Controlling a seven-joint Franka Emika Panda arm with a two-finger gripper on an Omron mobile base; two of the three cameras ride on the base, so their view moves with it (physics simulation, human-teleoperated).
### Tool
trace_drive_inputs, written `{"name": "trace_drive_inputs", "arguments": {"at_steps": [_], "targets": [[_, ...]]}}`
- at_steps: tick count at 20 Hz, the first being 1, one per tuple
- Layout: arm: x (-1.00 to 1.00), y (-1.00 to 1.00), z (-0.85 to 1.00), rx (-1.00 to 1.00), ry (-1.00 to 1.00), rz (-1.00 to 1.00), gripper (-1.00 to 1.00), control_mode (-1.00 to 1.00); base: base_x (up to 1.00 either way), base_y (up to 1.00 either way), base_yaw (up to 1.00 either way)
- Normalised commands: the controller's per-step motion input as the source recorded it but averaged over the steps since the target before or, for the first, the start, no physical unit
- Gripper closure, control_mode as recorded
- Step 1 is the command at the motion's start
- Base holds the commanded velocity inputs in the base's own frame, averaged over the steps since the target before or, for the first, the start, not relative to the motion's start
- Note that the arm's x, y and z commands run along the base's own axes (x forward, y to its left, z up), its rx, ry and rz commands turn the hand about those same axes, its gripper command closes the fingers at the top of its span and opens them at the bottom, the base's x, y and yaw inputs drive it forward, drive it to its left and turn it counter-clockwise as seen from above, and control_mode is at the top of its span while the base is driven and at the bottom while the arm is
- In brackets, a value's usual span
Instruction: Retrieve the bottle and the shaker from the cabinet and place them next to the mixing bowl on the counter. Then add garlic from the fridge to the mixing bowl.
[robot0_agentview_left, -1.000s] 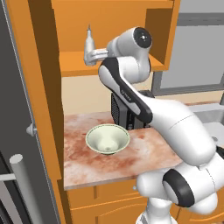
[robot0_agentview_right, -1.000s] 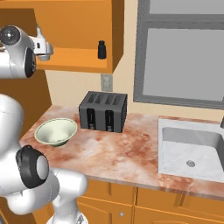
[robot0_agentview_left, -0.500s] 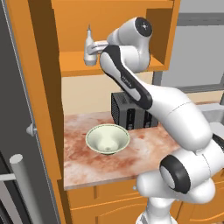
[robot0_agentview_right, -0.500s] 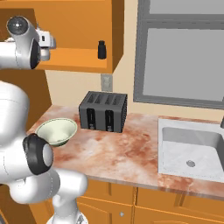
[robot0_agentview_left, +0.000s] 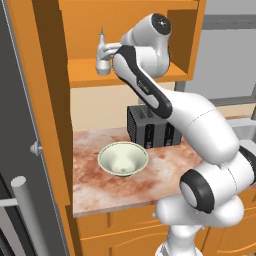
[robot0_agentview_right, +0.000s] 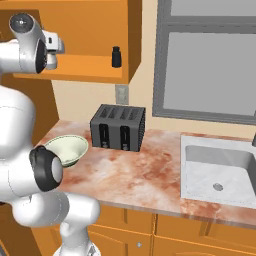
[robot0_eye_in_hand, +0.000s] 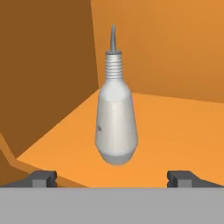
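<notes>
The claw (robot0_eye_in_hand: 112, 178) stands wide open, its two dark fingertips (robot0_eye_in_hand: 42, 178) set far apart at the bottom of the hand view, holding nothing. Straight ahead of it, centred between the tips but apart from them, stands the bottle (robot0_eye_in_hand: 116, 109), a pale grey, bulb-shaped thing with a ribbed neck and a thin pointed spout, upright on the orange cabinet shelf (robot0_eye_in_hand: 175, 131) close to the left inner wall. From the left base view the arm reaches up into the open cabinet, the hand level with the bottle (robot0_agentview_left: 103, 55) and just beside it. Farther along the same shelf, well apart from the hand, a small dark shaker (robot0_agentview_right: 116, 56) stands near the right edge. Below, on the marbled desk (robot0_agentview_right: 145, 177), the pale green mixing bowl (robot0_agentview_left: 123, 159) sits in front of a black toaster (robot0_agentview_right: 118, 127), with a sink (robot0_agentview_right: 220, 170) off to the right.
</notes>
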Motion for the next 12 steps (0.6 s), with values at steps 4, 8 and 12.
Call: {"name": "trace_drive_inputs", "arguments": {"at_steps": [4,8,12], "targets": [[0.20,0.12,-0.27,0.00,0.00,0.00,-1.00,-1.00,0.00,0.00,0.00],[0.28,0.10,-0.11,0.00,0.00,0.00,-1.00,-1.00,0.00,0.00,0.00],[0.35,0.10,-0.02,0.00,0.00,0.00,-1.00,-1.00,0.00,0.00,0.00]]}}
